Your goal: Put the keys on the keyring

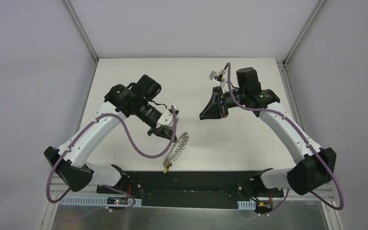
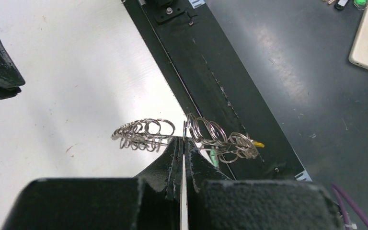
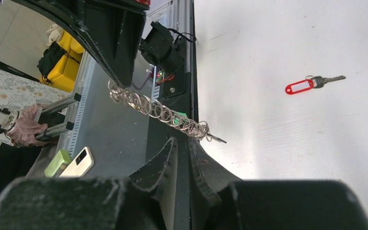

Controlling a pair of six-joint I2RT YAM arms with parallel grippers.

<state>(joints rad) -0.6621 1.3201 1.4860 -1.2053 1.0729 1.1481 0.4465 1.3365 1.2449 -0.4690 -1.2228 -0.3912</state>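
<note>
We found the left hand (image 2: 183,142) clamped on the keyring (image 2: 143,133), which it held over the desk (image 2: 52,72). Only the right wrist view showed a red-tagged key (image 3: 298,87), lying well apart from the keyring. The right hand (image 3: 183,143) stood slightly apart and empty.

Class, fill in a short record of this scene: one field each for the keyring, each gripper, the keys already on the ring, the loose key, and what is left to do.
keyring: coiled wire ring, hanging from the left gripper
left gripper: shut on the keyring's rim
right gripper: fingers close together, nothing seen in them, apart from the keyring
keys on ring: yellow head and green head show among the coils
loose key: on a red tag, lying on the white table
left to do: loose key not yet on the keyring
</note>
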